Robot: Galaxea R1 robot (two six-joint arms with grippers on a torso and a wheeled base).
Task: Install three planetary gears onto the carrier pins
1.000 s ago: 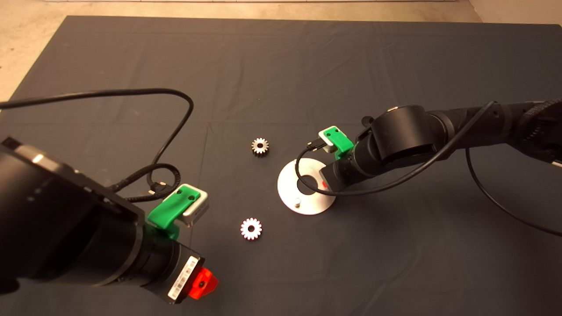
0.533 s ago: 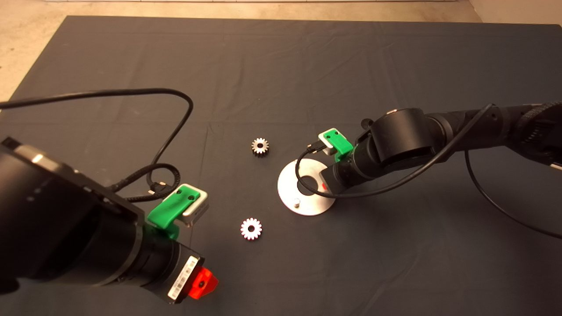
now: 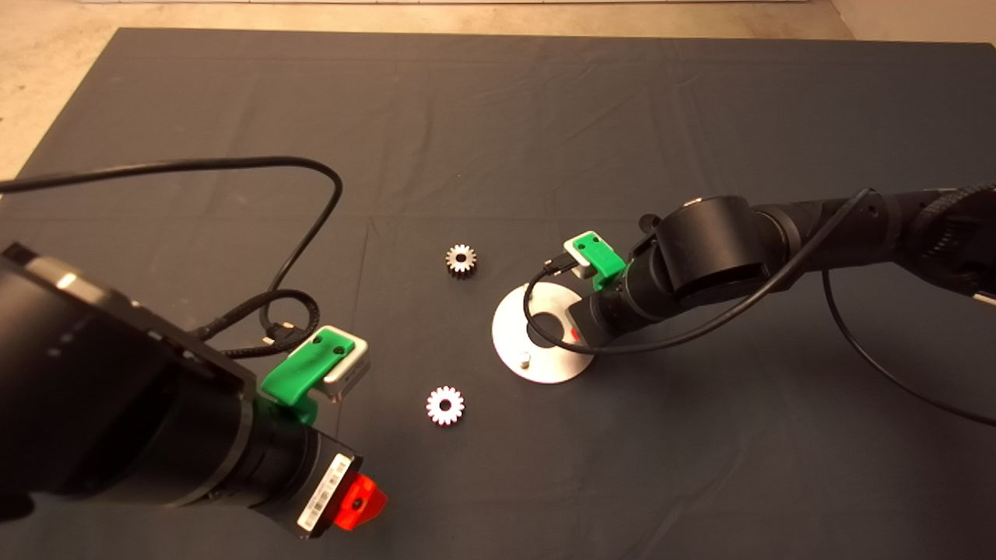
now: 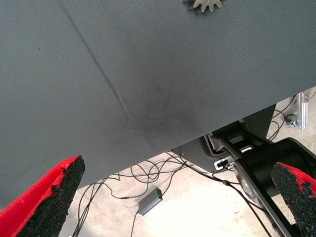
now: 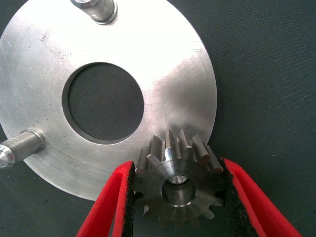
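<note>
Right gripper (image 5: 177,197) clasps gear (image 5: 178,183) over disc (image 5: 163,89), seemingly on a pin

I can't read any text from here. The only printed thing is a white barcode sticker (image 3: 324,492) on the end of the left arm (image 3: 140,420), just beside its red finger, and its bars and characters are too small to make out. No brand or number shows.

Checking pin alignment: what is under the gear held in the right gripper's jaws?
Under the held gear, clamped by the right gripper, lies the carrier disc near its rim. Through the bore shows a silvery surface, possibly a pin top. Two other pins stand bare.
</note>
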